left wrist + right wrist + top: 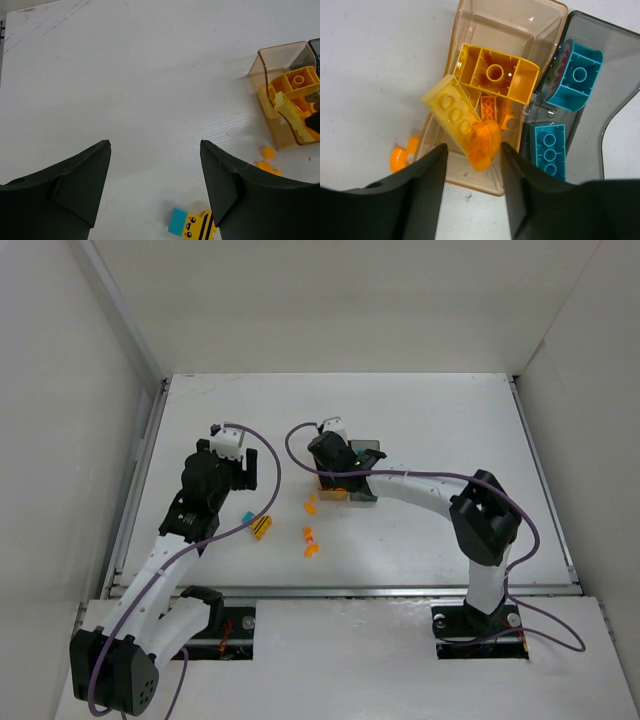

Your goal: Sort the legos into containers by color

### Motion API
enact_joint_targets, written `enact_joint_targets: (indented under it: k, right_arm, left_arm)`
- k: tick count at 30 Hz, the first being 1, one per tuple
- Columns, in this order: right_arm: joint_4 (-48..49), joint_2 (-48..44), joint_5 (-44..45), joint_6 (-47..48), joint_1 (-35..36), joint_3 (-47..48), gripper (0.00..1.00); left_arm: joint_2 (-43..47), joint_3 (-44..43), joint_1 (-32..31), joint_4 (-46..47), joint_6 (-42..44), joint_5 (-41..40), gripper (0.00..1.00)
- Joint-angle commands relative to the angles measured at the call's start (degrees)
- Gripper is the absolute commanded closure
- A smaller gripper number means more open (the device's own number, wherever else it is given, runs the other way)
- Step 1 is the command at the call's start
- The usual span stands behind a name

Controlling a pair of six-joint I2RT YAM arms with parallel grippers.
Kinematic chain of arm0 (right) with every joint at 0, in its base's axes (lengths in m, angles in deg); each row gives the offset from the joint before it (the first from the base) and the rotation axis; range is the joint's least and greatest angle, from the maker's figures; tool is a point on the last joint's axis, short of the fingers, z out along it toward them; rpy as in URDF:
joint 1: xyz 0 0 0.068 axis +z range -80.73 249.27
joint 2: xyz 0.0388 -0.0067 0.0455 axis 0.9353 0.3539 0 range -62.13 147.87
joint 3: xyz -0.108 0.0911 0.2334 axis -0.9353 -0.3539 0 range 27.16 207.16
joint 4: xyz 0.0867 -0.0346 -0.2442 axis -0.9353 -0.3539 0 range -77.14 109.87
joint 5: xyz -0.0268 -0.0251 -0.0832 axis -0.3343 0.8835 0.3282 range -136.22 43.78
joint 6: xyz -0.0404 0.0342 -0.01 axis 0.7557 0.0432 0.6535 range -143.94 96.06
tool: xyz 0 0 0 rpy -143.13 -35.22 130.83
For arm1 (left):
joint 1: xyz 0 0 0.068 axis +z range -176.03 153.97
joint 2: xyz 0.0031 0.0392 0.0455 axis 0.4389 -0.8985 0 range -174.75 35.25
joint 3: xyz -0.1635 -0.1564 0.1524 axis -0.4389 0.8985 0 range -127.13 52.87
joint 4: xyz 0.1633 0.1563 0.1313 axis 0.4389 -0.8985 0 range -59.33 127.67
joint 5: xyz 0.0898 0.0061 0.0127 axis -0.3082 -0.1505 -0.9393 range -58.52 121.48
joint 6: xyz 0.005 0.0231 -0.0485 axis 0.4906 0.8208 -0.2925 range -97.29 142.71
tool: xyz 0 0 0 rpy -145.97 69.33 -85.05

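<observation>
The right gripper, jaws spread, hangs over the translucent amber bin. A glossy orange brick sits between its tips, contact unclear. Studded teal bricks lie in the grey bin, which the frame cuts off. The left gripper is spread above the white table, half hiding a striped yellow brick.

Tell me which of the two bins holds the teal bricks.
The grey bin, right of the amber bin in the right wrist view: two teal bricks lie in it, while the amber one holds only yellow and orange.
</observation>
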Motion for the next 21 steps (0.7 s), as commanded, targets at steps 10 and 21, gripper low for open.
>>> enact_joint_targets:
  k: [10, 21]
  right_arm:
    - [1.95, -4.13, -4.59, 4.13, 4.54, 1.71, 0.33]
    - [5.14, -1.24, -16.29, 0.71, 7.90, -5.34, 0.58]
  left_arm:
    - [1.79, 1.57, 0.00, 1.92, -1.73, -0.68, 0.31]
    - [2.32, 1.58, 0.00, 1.39, -2.26, -1.20, 0.31]
